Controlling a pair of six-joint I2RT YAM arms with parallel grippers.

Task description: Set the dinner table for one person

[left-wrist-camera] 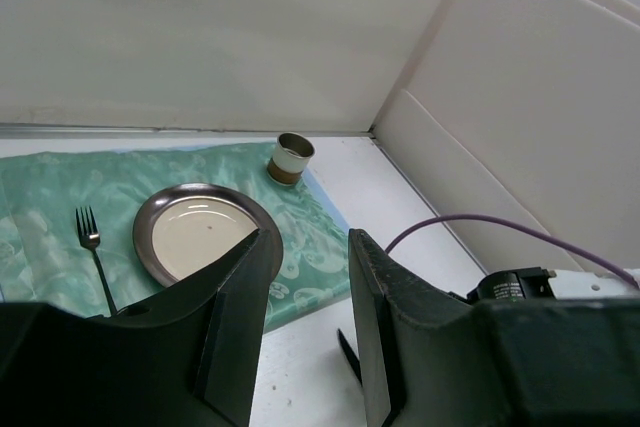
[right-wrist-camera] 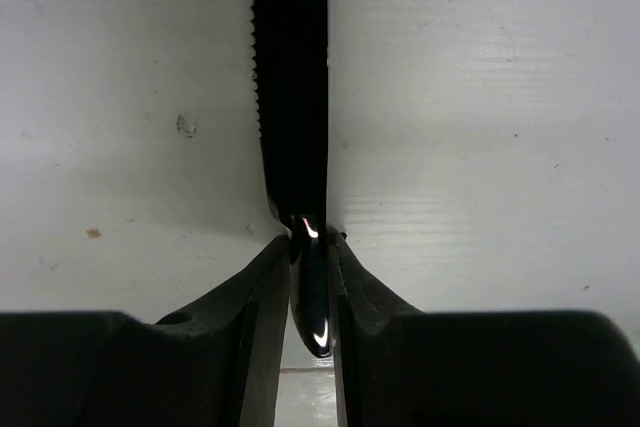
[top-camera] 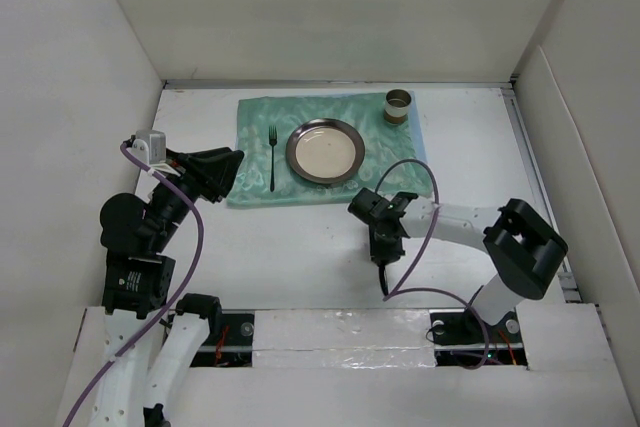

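Observation:
My right gripper (top-camera: 383, 240) is shut on a black knife (top-camera: 383, 275), low over the white dinner table (top-camera: 300, 247), in front of the teal cloth (top-camera: 255, 187). In the right wrist view the fingers (right-wrist-camera: 265, 292) pinch the shiny handle and the serrated blade (right-wrist-camera: 290, 97) points away over the table. On the cloth lie a dark fork (top-camera: 272, 157), a round metal plate (top-camera: 324, 150) and a small cup (top-camera: 398, 105). My left gripper (top-camera: 228, 169) is open and empty at the cloth's left edge. Its view shows the plate (left-wrist-camera: 200, 232), fork (left-wrist-camera: 95, 252), cup (left-wrist-camera: 292, 157) and knife tip (left-wrist-camera: 347, 352).
White walls enclose the table on the left, back and right. A purple cable (top-camera: 420, 247) loops over the table beside my right arm. A metal rail (top-camera: 540, 187) runs along the right side. My left arm's base (top-camera: 237, 330) sits at the near left.

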